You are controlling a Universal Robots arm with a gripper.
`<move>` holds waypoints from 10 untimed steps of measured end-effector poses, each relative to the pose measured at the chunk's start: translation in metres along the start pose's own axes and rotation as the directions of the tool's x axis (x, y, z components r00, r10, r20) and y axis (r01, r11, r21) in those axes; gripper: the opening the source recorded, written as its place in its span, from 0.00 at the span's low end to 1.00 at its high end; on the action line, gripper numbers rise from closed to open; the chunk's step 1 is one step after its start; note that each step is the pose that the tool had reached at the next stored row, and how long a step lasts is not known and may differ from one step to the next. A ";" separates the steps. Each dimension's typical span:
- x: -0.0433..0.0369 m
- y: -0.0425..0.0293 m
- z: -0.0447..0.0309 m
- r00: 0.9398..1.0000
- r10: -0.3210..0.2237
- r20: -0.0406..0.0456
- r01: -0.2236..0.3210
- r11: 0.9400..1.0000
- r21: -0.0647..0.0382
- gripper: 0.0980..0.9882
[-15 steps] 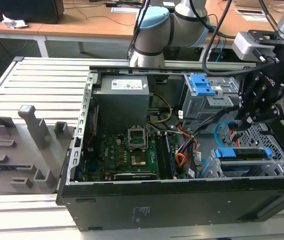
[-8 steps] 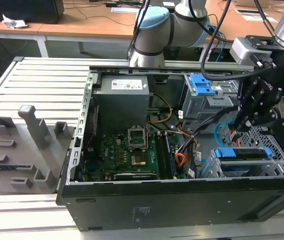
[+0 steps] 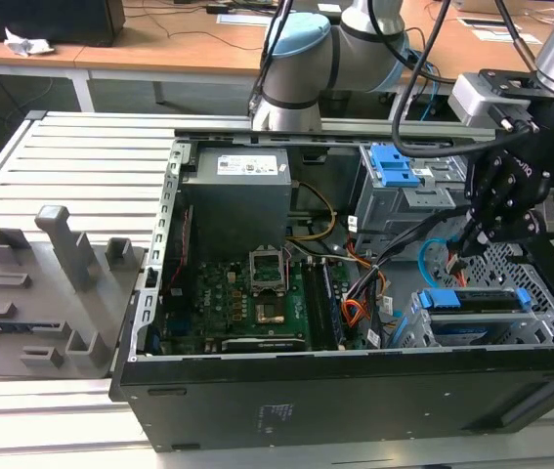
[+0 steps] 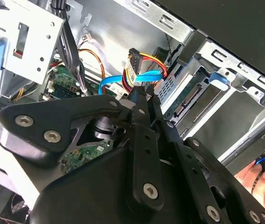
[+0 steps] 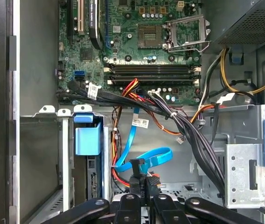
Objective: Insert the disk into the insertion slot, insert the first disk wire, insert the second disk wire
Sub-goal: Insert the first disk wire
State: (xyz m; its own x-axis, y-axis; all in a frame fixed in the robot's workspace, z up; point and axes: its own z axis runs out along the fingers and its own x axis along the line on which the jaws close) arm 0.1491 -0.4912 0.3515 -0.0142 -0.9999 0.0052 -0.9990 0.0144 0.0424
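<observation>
Black sheet metal made up the biggest thing in front of you: the open computer case [image 3: 355,410], lying on its side on the slatted metal table [image 3: 81,156]. Your arm [image 3: 301,59] came in over the case towards the exterior view's right. Inside, the grey power supply [image 3: 237,200] sat beside the green motherboard [image 3: 237,293], both towards the exterior view's left.

At the exterior view's right end of the case stood the insertion slot [image 3: 545,311], its perforated wall showing. The disk [image 3: 472,298] was seated in it, with the blue carrier's bar lying across the cage's open side. Next to that cage rose the taller cage [image 3: 394,210] (the one with the blue latch on top).

Your gripper [image 3: 474,234] hung just above the slot, near the disk's end. In both wrist views its fingers [image 4: 139,100] were clenched close together on the first disk wire [image 4: 148,59], gripping it at the plug end. The small black plug stood out beyond the fingertips, and the red and black strands curled away to one side.

The second disk wire [image 5: 155,156] lay free behind that plug — a flat light blue loop, passing just beyond the fingertips and touching nothing of the gripper that you could make out. Neither wire's plug had reached the disk.

In the second wrist view a hand [image 4: 254,175] rested at the outer side of the case.
</observation>
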 end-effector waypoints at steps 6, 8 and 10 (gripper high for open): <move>0.0007 -0.0080 -0.0003 1.000 0.000 0.000 0.000 1.000 -0.001 0.08; 0.0031 -0.0081 -0.0003 1.000 0.000 0.000 0.000 1.000 -0.001 0.08; 0.0106 -0.0081 -0.0003 1.000 0.000 0.000 0.000 1.000 -0.001 0.08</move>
State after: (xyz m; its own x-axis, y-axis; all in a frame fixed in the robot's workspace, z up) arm 0.1571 -0.5019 0.3515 -0.0144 -0.9999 0.0052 -0.9990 0.0146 0.0430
